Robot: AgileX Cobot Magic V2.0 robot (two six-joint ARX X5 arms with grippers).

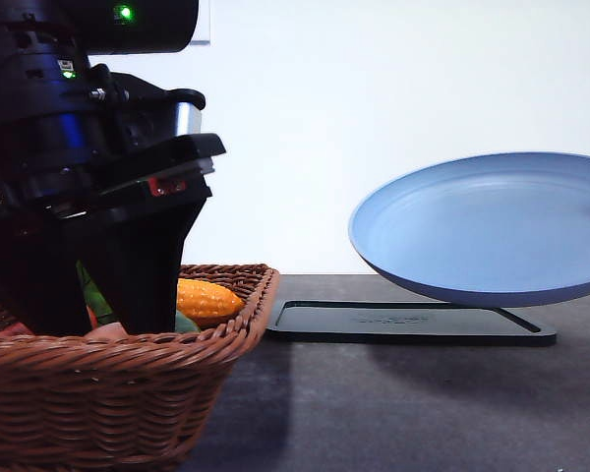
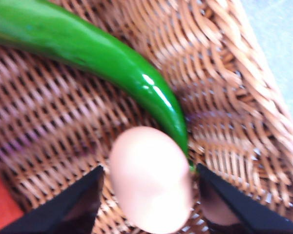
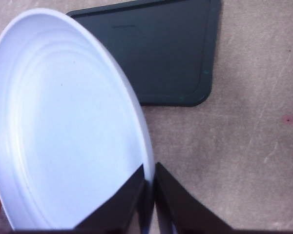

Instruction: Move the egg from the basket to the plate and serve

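A pinkish-brown egg (image 2: 150,178) lies on the woven floor of the brown wicker basket (image 1: 128,393), beside a green chili pepper (image 2: 102,56). My left gripper (image 2: 149,195) is down inside the basket, open, with one black finger on each side of the egg and a gap between each finger and the shell. In the front view the top of the egg shows between the left gripper's fingers. The light blue plate (image 1: 482,231) hangs tilted above the table, and my right gripper (image 3: 149,187) is shut on its rim (image 3: 147,161).
A flat black tray (image 1: 408,322) lies on the dark table under and behind the plate. An orange corn-like piece (image 1: 206,298) rests in the basket, and something red (image 2: 0,204) lies by the left finger. Bare table (image 1: 393,413) stretches between basket and tray.
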